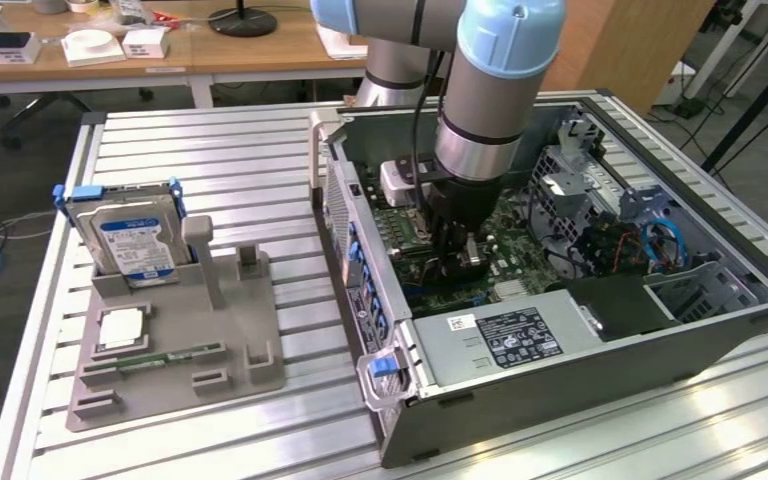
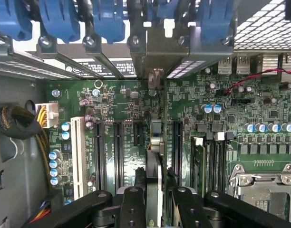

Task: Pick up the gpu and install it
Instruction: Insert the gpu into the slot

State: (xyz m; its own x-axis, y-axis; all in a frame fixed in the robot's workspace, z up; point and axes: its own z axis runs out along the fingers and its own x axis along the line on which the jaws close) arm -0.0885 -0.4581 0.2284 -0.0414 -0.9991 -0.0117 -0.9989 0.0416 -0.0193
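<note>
The gripper (image 2: 154, 202) is down inside the open computer case (image 1: 704, 330), its fingers (image 2: 132, 209) clamped on the gpu (image 2: 155, 142), which stands edge-on between them like a thin blade running toward the back wall of the case. In the exterior view the gripper (image 1: 454, 240) hangs low over the green motherboard (image 1: 418, 275), beneath the arm (image 1: 491, 110).

The step in hand looks like the install itself: the card is over the board and seems lined up with one of the long dark slots (image 2: 118, 147), though I cannot tell whether its edge is already seated. The next move probably calls for a straight press with no tilt, the card's end bracket meeting the opening at the back wall.

Room is tight. Neighbouring slots flank the card on both sides, a white slot (image 2: 79, 152) lies further off, and the blue clips (image 2: 107, 19) line the back wall ahead. Outside the case, on the exterior view's left, the hard drive (image 1: 131, 240) stands in its grey stand (image 1: 224, 340), well apart from the work.
</note>
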